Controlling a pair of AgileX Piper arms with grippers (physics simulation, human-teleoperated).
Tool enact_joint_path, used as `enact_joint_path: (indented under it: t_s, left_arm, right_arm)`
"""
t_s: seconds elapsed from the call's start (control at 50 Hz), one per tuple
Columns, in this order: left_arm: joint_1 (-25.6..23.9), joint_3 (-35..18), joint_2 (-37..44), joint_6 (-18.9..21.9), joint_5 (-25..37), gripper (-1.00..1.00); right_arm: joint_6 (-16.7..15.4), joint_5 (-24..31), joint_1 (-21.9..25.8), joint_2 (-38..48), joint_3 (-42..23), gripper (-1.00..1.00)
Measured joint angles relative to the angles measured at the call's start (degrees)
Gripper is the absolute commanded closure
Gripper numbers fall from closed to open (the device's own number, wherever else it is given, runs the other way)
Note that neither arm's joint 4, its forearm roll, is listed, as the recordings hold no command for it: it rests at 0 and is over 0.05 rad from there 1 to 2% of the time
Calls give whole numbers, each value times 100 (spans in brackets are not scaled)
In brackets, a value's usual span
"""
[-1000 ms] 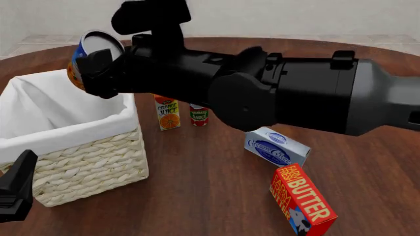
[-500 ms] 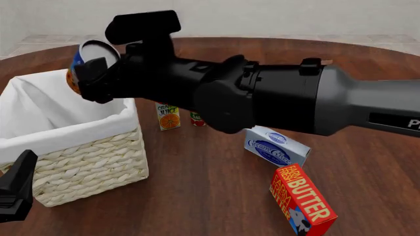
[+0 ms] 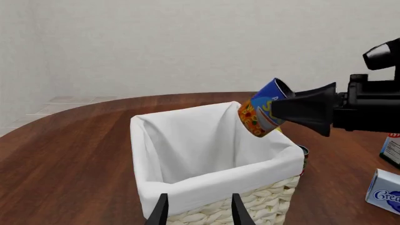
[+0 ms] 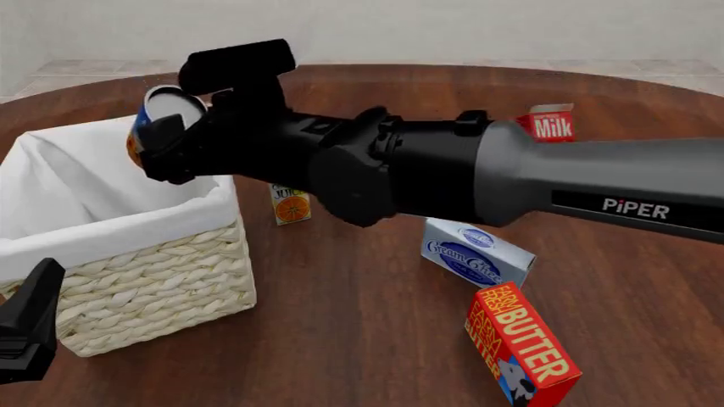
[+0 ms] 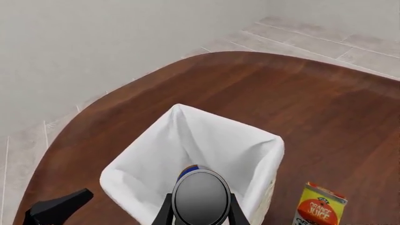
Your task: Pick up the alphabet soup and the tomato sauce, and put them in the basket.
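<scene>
The tomato sauce (image 3: pixel 304 157) hides mostly behind the basket (image 3: pixel 275 199).

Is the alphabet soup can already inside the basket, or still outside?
Still outside: the right gripper holds the alphabet soup tilted above the basket opening.

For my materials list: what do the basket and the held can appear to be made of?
The basket looks like cream woven wicker, with plaited strands visible, lined with smooth white cloth that folds over the rim. The soup can, in the right gripper, seems metal: matte grey lid, glossy printed label.
</scene>
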Motion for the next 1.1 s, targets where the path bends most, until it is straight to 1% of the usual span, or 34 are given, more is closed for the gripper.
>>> enact_joint_path:
  t_s: [1.1]
  left_arm:
    - [0, 0, 0, 0, 0, -100]
  right_arm:
    - [-164, 219, -89, 949, -777, 100]
